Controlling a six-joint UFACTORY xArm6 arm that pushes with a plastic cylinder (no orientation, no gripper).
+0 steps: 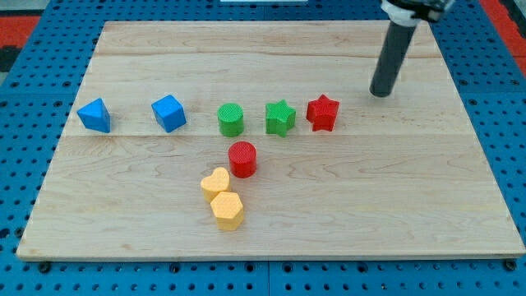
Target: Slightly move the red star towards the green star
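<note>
The red star (323,113) lies on the wooden board, right of the middle. The green star (280,117) sits just to its left, with a narrow gap between them. My tip (380,92) stands on the board up and to the right of the red star, about a block's width away from it, not touching any block.
A green cylinder (231,119) is left of the green star. A red cylinder (242,159) sits below them. A yellow heart (215,182) and yellow hexagon (227,210) lie lower. A blue triangular block (95,115) and a blue cube (168,113) are at the left. The board's edge (271,255) meets a blue pegboard.
</note>
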